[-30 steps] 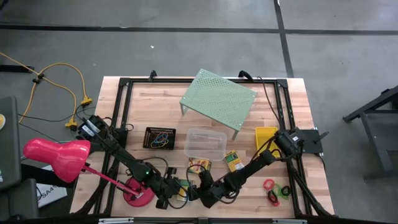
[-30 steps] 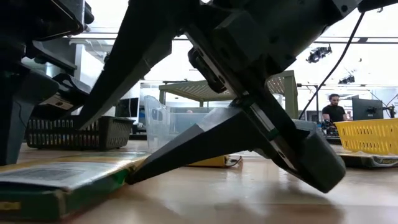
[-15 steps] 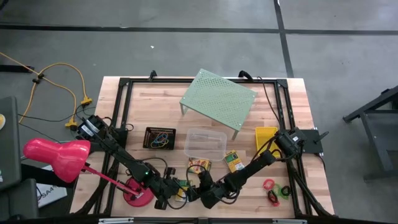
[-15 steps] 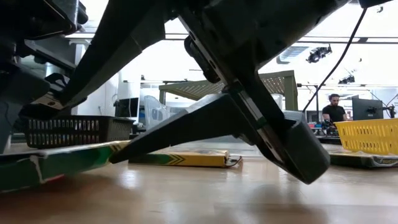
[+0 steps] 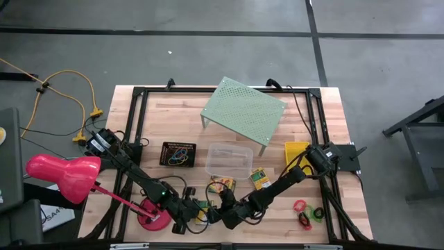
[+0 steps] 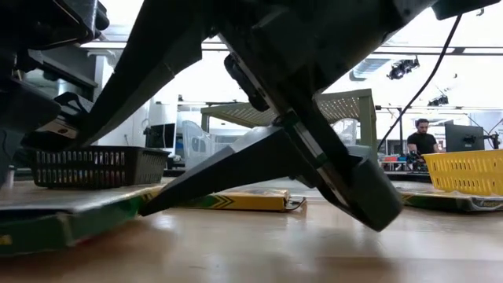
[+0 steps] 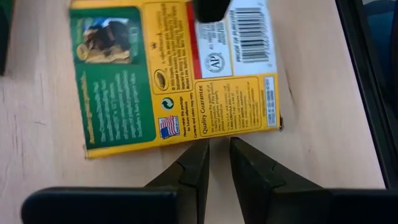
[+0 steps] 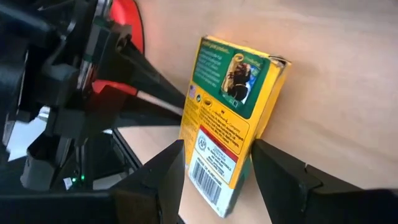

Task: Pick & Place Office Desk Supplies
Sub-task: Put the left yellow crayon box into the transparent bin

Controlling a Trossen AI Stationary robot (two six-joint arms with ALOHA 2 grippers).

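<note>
Right wrist view: a green-and-yellow card box (image 8: pixel 231 118) stands between the right gripper's (image 8: pixel 214 165) two dark fingers, which sit against its sides in a grip, one end of the box lifted off the wooden table (image 8: pixel 336 81). In the left wrist view the same box lies just beyond the left gripper (image 7: pixel 217 163), whose fingers are nearly together with a narrow gap and hold nothing. From the high view, both grippers meet at the table's near edge, left of centre, beside the pink-red desk lamp's (image 5: pixel 64 176) base. Two more card boxes (image 5: pixel 259 179) lie a little further in, just before the clear tub (image 5: pixel 229 160). The small black mesh tray (image 5: pixel 177 154) with rubber bands sits left of the tub, the yellow basket (image 5: pixel 295 154) right of it. Little rings (image 5: pixel 306 211) lie near the right front corner. The pale green perforated shelf (image 5: pixel 243 110) stands behind.
</note>
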